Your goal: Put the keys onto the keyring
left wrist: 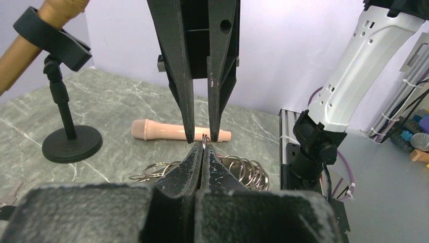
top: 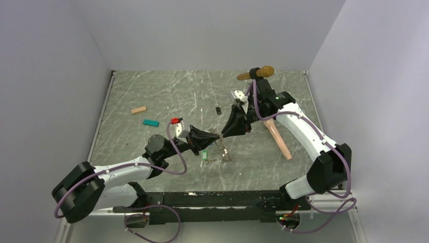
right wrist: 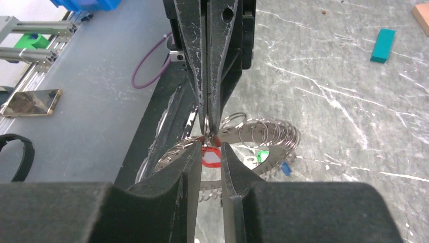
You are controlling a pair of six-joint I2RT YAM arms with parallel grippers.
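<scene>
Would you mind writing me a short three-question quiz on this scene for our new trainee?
1. What colour is the microphone lying flat on the table?
2. True or false: the left jaws stand open.
3. Where is the green key? A) on the table by the keyring; B) on the microphone; C) in the left jaws.
Key: 1 pink; 2 false, they are shut on the keyring; 3 A.
</scene>
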